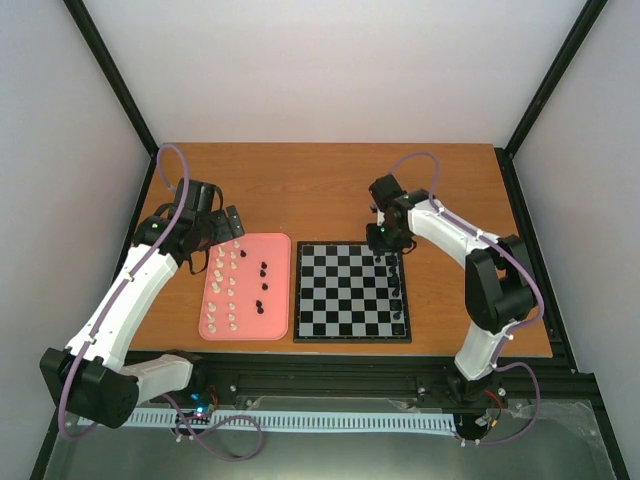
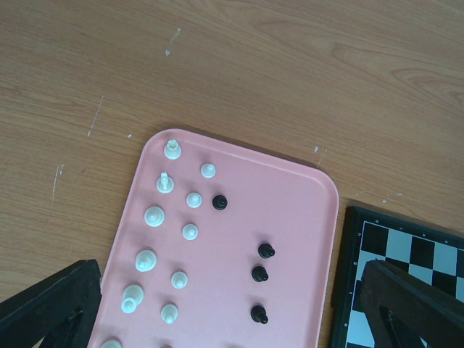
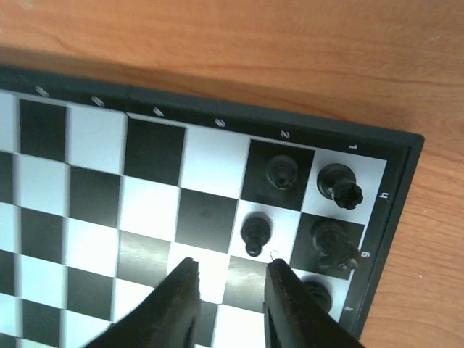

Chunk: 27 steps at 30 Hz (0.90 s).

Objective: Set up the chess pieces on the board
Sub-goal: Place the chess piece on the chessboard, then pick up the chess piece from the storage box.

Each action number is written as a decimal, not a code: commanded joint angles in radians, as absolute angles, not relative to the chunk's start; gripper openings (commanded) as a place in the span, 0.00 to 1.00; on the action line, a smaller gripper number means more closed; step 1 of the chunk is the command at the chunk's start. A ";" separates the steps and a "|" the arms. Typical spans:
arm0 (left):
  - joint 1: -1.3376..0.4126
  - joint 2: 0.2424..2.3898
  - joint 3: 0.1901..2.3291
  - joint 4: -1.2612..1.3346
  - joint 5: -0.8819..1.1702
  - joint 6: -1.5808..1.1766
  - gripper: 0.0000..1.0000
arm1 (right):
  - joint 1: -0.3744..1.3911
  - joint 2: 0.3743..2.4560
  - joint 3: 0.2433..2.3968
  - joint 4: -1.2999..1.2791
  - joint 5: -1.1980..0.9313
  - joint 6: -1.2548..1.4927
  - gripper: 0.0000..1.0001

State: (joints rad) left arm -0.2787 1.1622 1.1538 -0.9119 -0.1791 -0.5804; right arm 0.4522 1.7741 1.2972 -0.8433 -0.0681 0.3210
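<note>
Left end effector [image 2: 232,290] apart over pink tray [image 2: 297,217]; right end effector [image 3: 232,265] apart above board [image 3: 94,145], black chess pieces [image 3: 255,232] close.

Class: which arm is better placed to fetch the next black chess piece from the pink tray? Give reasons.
Left. The left pincer hangs open by the pink rounded tray holding small black pieces; the right pincer is over the checkered board.

Pretty clearly a robot lab cell: a wooden desk [image 1: 330,185] is boxed in by white panels [image 1: 330,60] and black framing [image 1: 112,75].
</note>
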 commanded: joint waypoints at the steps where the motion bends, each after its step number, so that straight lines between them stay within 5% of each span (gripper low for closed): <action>1: -0.275 1.161 1.165 -0.888 -0.184 -0.595 1.00 | 0.499 1.717 1.422 -0.910 -0.073 0.317 0.35; 7: -0.275 1.160 1.198 -0.898 -0.186 -0.595 1.00 | 0.634 1.827 1.609 -0.951 -0.105 0.320 0.52; 18: -0.275 1.121 1.237 -0.926 -0.200 -0.592 1.00 | 0.880 2.208 2.042 -1.007 -0.206 0.308 0.56; 27: -0.275 1.087 1.213 -0.933 -0.183 -0.594 1.00 | 0.910 2.401 2.254 -1.031 -0.283 0.296 0.54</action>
